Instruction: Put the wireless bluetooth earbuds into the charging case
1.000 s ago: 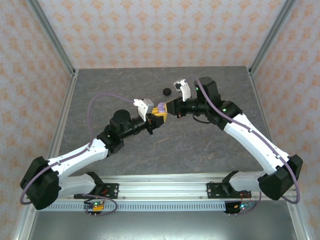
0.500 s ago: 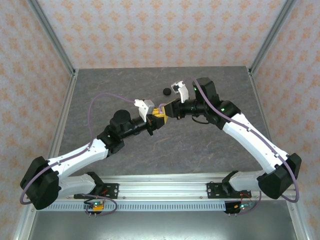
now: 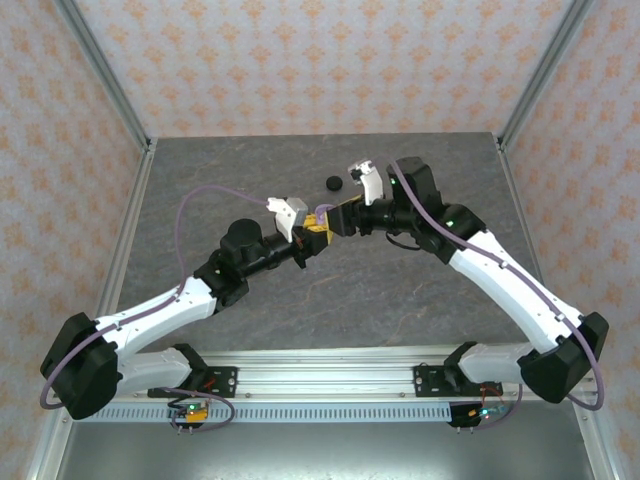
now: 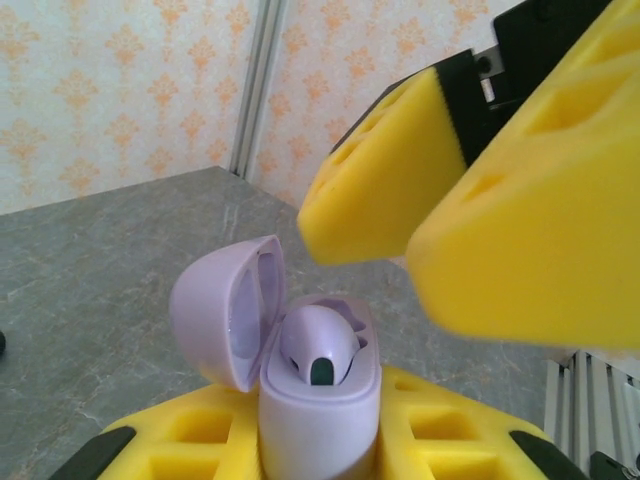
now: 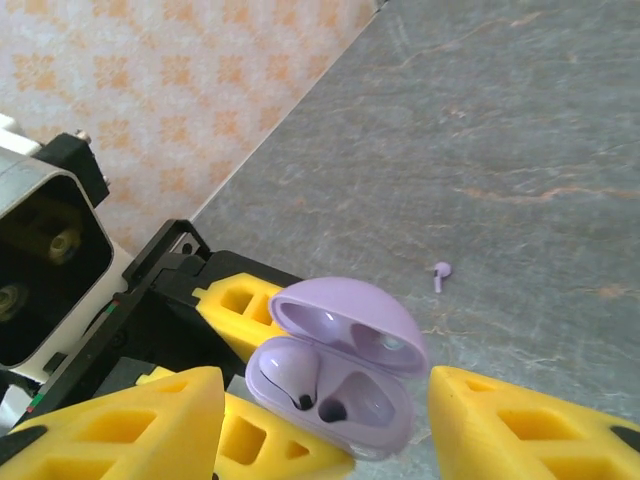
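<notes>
Clamping the lilac charging case low on its body, the left gripper has its yellow fingers tight on either side and presents it to the other arm. The lid is hinged wide open, and one lilac earbud sits in its well, stem down. The well beside it is empty.

The right gripper hovers over the case with its jaws parted wide and nothing between them. Its pads stand either side of the case, apart from it.

And there's the mate: a second lilac earbud lying on the grey table, well apart from the case. Farther back sits a small dark round thing, possibly a black case, though it's too small from above to call.

How will that loose bud handle? My read is featherlight, hard and glossy, so it is likely to skid or flick away under those big foam pads. I'd take it across the rounded head with a gentle pinch, leaving the stem free to point down into the well. The case itself is smooth and curved. A hold low on the body looks right, since it keeps the lid and both wells clear.
</notes>
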`<move>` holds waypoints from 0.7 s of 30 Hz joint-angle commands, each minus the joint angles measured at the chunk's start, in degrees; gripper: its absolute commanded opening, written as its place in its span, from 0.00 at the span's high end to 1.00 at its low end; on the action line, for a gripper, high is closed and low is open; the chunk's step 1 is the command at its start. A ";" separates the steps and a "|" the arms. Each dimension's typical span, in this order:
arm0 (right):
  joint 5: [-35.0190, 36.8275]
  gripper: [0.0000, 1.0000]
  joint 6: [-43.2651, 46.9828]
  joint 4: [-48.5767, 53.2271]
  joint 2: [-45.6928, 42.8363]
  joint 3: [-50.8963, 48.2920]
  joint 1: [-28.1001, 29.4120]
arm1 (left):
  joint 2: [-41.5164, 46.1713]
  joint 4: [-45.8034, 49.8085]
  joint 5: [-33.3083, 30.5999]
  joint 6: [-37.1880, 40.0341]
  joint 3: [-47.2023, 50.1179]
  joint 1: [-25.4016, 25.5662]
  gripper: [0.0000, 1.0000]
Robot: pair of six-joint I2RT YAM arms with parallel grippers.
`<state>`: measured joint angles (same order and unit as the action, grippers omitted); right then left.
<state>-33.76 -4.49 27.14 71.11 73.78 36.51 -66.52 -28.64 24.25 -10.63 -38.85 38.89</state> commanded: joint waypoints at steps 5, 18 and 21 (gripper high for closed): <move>23.61 0.41 -5.68 -1.41 -4.28 -1.94 0.23 | 3.11 5.02 -4.30 2.25 -1.06 -0.31 0.75; 20.17 0.45 -8.98 3.99 12.85 3.11 -3.77 | 13.51 19.49 -5.55 5.96 -2.10 -0.31 0.75; 14.13 0.49 -8.05 2.99 18.23 4.28 -3.82 | 15.32 21.75 -6.16 6.20 -2.31 -0.31 0.74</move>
<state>-14.20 -12.86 30.63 86.28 75.77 32.86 -53.12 -10.68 19.84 -6.04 -39.09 38.89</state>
